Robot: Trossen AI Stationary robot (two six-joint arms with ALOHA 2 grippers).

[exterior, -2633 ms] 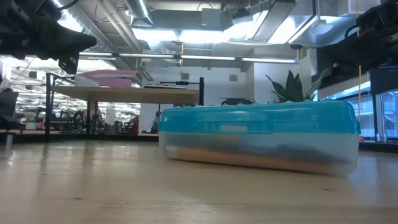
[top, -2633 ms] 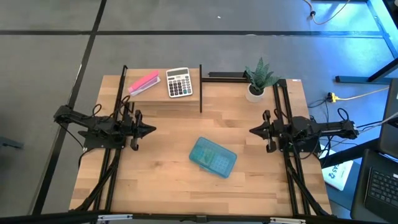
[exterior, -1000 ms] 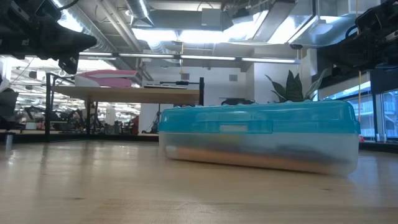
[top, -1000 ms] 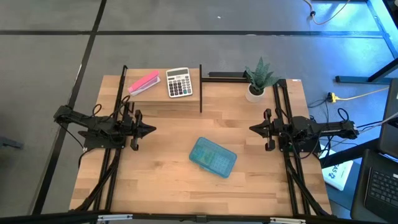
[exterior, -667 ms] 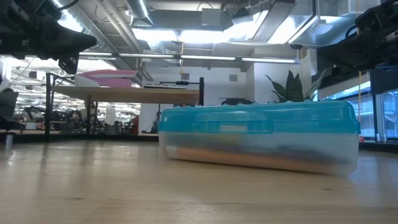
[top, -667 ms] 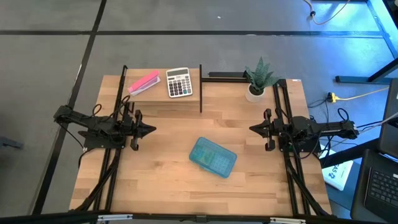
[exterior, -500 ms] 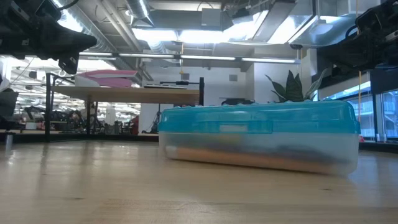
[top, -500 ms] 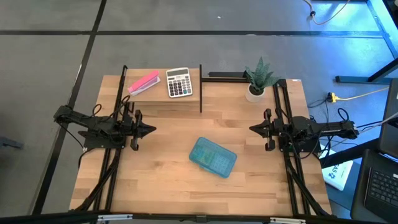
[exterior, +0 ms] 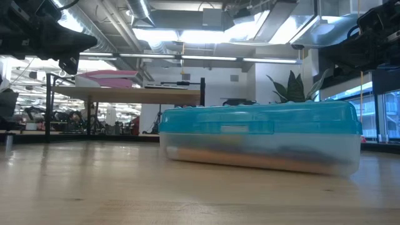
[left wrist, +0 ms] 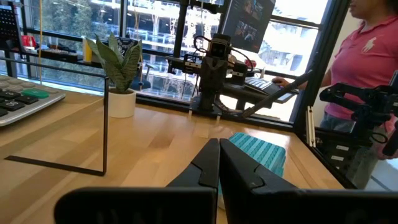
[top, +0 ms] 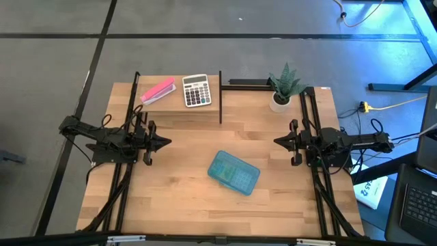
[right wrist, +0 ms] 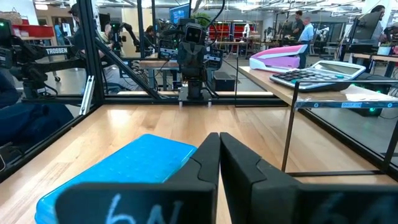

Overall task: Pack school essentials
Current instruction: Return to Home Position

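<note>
The left end effector (top: pixel 166 143) hangs over the left side of the bench (top: pixel 177 198), pointing inward. In its own wrist view its two fingers (left wrist: pixel 202 168) are pressed together with nothing between them. Behind it, on the raised shelf (top: pixel 171 102) at the back of the bench, lie a pink block (top: pixel 158 91) and, just beside it, a calculator (top: pixel 196 90). Neither belongs in the pack, and both are well apart from the arms.

Near the middle of the bench sits the box (top: pixel 234 172), lying at a slant with its blue lid down flat. The low view looks through its clear lower half. A long orange shape, most likely the pencils (exterior: pixel 250 159), runs along the bottom with darker shapes beside it. The other contents are too blurred to tell apart.

A potted plant (top: pixel 285 85) stands at the back right. Below it the right end effector (top: pixel 276 142) mirrors the left one, pointing inward, fingers (right wrist: pixel 205 162) together and empty. A person (left wrist: pixel 373 43) in a pink shirt stands beyond the bench on that side.

Packing looks finished, and the step in hand appears to be parking both arms at rest. Nothing is left to grasp. Any remaining move only needs to keep clear of the box so that the lid is not knocked open.
</note>
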